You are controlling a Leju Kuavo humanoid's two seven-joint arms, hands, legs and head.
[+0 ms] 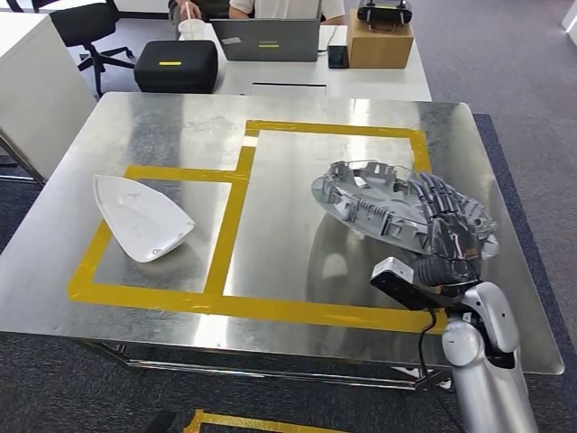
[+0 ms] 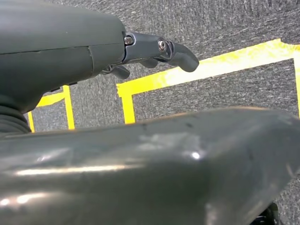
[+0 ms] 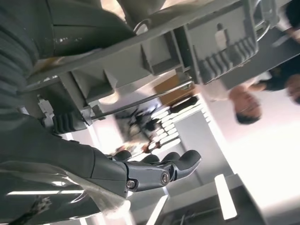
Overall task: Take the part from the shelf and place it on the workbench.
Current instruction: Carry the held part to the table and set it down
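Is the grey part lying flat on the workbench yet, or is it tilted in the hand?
Tilted: the grey part slants over the workbench, gripped at one end by the right hand. Contact with the surface cannot be told.

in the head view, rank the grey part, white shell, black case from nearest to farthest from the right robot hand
1. Grey part: held by the right robot hand, over the right taped box.
2. White shell: left taped box.
3. Black case: far desk, left.
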